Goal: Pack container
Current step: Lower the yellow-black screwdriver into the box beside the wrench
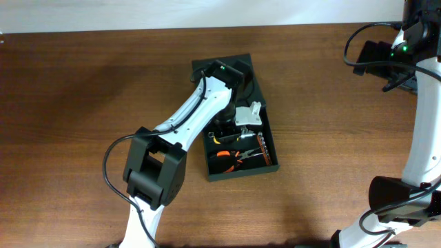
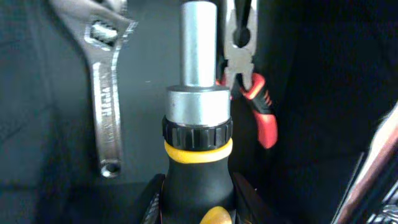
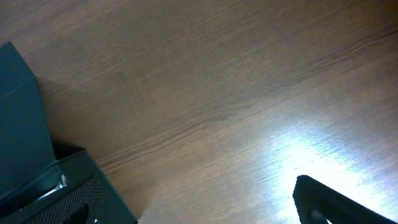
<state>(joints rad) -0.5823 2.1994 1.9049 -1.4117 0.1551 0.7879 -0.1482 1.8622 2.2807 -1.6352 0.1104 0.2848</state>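
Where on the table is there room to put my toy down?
The table is bare left of the container, and between the container and the right arm. Inside the container is crowded: wrench, pliers, screwdriver, left arm.

Embossed lettering on wrench (image 2: 107,106) handle, seemingly too blurred to read, nothing else legible

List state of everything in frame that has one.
container: open, flap lid back, tools inside.
left gripper: shut on ratcheting screwdriver, inside container.
ratcheting screwdriver: held by its handle, shaft pointing away from wrist camera.
adjustable wrench: lying loose in container.
pliers: lying loose in container, beside screwdriver shaft.
right gripper: away from container; open.
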